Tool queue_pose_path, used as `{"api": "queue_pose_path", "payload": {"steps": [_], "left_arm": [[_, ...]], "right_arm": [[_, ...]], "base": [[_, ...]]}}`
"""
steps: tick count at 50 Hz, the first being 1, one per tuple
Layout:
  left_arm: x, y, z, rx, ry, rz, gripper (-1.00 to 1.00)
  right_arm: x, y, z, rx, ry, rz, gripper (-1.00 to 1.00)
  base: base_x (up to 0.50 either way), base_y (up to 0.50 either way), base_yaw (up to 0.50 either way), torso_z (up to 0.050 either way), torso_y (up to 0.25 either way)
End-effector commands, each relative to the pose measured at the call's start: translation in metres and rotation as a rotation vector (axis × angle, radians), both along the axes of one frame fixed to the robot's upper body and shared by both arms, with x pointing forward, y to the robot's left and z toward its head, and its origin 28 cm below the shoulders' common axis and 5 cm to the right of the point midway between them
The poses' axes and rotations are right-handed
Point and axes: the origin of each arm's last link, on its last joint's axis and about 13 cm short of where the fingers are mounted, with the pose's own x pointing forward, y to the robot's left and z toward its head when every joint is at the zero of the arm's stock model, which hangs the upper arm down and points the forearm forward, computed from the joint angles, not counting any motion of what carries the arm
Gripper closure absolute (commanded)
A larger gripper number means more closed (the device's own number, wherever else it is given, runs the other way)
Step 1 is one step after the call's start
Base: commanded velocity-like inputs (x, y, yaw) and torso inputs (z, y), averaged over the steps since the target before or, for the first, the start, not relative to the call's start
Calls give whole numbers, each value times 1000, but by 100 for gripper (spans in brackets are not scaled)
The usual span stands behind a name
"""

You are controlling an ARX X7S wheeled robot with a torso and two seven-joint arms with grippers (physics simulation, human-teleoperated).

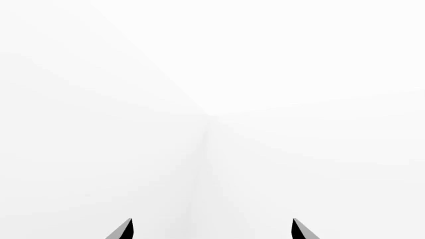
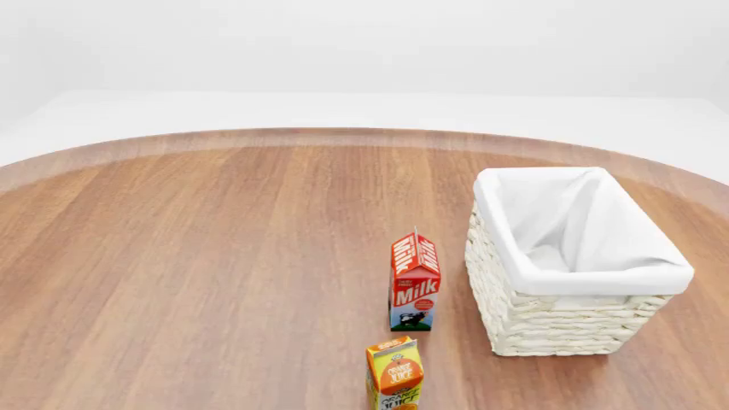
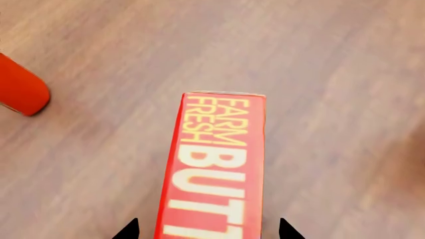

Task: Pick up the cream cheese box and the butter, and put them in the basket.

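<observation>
The butter (image 3: 216,164), a red-orange box with pale "FARM FRESH BUTTER" lettering, fills the middle of the right wrist view and lies on the wooden table. My right gripper (image 3: 209,230) is open. Its two dark fingertips stand on either side of the butter with a small gap on each side. My left gripper (image 1: 212,229) is open and empty, facing only blank white. The basket (image 2: 569,329), white wicker with a white cloth liner, stands at the right of the head view. The cream cheese box is out of view. Neither gripper shows in the head view.
A red milk carton (image 2: 415,282) stands just left of the basket, with an orange juice carton (image 2: 394,374) in front of it at the frame's bottom edge. A red rounded object (image 3: 20,92) lies on the table beside the butter.
</observation>
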Motion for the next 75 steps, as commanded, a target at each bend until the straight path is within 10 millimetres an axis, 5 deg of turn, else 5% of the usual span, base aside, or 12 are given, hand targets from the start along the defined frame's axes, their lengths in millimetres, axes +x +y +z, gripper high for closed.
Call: {"api": "queue_pose_path", "payload": {"steps": [1, 24, 45, 46, 63, 75], "left_arm": [[-1, 3, 0, 10, -1, 23, -100], [0, 3, -1, 9, 1, 22, -100], [0, 5, -2, 16, -3, 46, -100], [0, 5, -2, 15, -2, 45, -100], [-1, 5, -1, 11, -4, 43, -100], [0, 4, -2, 13, 0, 36, -100]], "right_arm": [[2, 3, 6, 35, 15, 0, -100], [17, 2, -8, 38, 73, -24, -100], [11, 6, -25, 10, 91, 62, -100], [13, 5, -25, -9, 48, 58, 100], [27, 1, -12, -30, -141, -58, 100], [40, -15, 49, 111, -420, -173, 100]], "base": [[0, 0, 0, 0, 0], [0, 0, 0, 0, 0], [0, 0, 0, 0, 0], [0, 0, 0, 0, 0], [0, 0, 0, 0, 0], [0, 0, 0, 1, 1]]}}
